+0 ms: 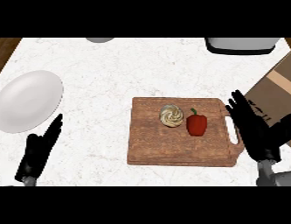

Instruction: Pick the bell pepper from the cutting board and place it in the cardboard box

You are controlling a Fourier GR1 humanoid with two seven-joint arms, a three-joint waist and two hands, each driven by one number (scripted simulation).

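Right hand (258, 131) open (beside board) | bell pepper (197, 125) on cutting board (173, 148)

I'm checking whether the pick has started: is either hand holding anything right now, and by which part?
Nothing is held. The right hand is open beside the cutting board, apart from the bell pepper. The left hand is open too.

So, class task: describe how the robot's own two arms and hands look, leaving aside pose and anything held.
Both hands are black, with slim fingers and a thumb: the left hand and the right hand. The right one joins a smooth grey rounded forearm at the lower edge. No cables, markings or sleeves show.
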